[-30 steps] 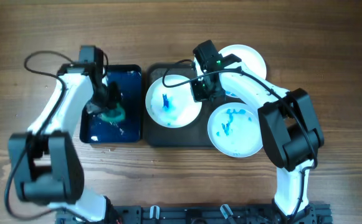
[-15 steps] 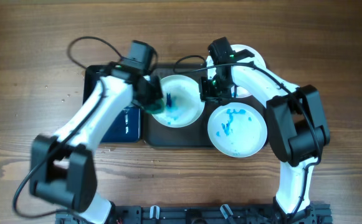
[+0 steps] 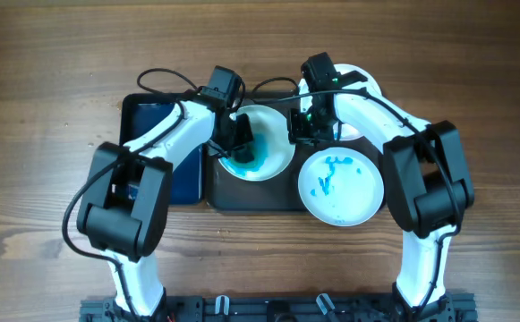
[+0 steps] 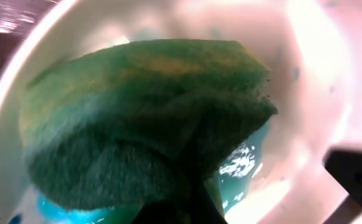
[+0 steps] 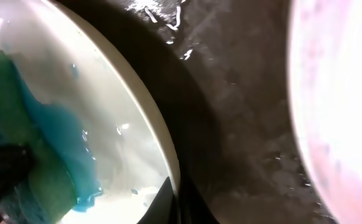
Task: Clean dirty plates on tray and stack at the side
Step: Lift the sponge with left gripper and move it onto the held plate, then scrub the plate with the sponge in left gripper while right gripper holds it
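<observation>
Green sponge (image 4: pixel 143 115) down on the plate (image 3: pixel 276 159)!
Mid-plate, left jaws pinch it; right jaws clamp the rim opposite.

Overhead: the left arm (image 3: pixel 179 130) covers part of the blue tub (image 3: pixel 185 179); the right arm (image 3: pixel 367 109) hides much of the far plate (image 3: pixel 358 76). Left wrist: the blurred sponge (image 4: pixel 143 118) conceals the left gripper (image 4: pixel 168 210) save 2 dark tips at the bottom edge. Right wrist: the right gripper (image 5: pixel 171 202) is cropped below, its closure unreadable; 1 blurred plate (image 5: pixel 336 106) runs off the right edge.
</observation>
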Controlling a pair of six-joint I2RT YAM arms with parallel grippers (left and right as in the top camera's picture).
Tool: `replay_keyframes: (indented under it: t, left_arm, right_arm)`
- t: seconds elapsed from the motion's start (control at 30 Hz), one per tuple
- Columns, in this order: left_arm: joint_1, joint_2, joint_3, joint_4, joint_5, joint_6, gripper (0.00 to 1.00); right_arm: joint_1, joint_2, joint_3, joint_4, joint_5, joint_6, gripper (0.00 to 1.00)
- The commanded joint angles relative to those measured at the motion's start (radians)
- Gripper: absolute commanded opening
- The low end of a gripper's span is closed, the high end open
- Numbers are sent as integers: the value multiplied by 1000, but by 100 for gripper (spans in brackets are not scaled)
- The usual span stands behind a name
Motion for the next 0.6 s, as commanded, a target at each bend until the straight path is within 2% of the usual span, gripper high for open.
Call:
replay_keyframes:
  t: [0.0, 0.13, 0.2, 0.33, 0.4, 0.47, 0.5, 0.57]
  left_arm:
    - [-22, 59, -8, 40, 307, 135, 4]
    - [-18, 59, 3, 77, 303, 195, 4]
    - [-13, 59, 8, 113, 218, 182, 4]
    - [-13, 58, 33, 113, -93, -36, 4]
    - [-13, 53, 69, 37, -251, -140, 4]
    - [-24, 53, 109, -69, -375, -175, 4]
    - [-32, 53, 118, -102, -394, -169, 4]
    - [-43, 53, 120, -108, -218, -23, 4]
  right_arm:
    - [7, 13, 0, 8, -41, 5, 4]
    - [7, 13, 0, 8, -41, 5, 4]
    - [7, 13, 0, 8, -41, 5, 4]
    - [7, 13, 0, 8, -41, 5, 5]
    - [7, 13, 0, 8, -41, 5, 4]
    - [7, 13, 0, 10, -41, 5, 4]
    - [7, 13, 0, 13, -41, 5, 4]
    - [7, 13, 0, 20, -41, 5, 4]
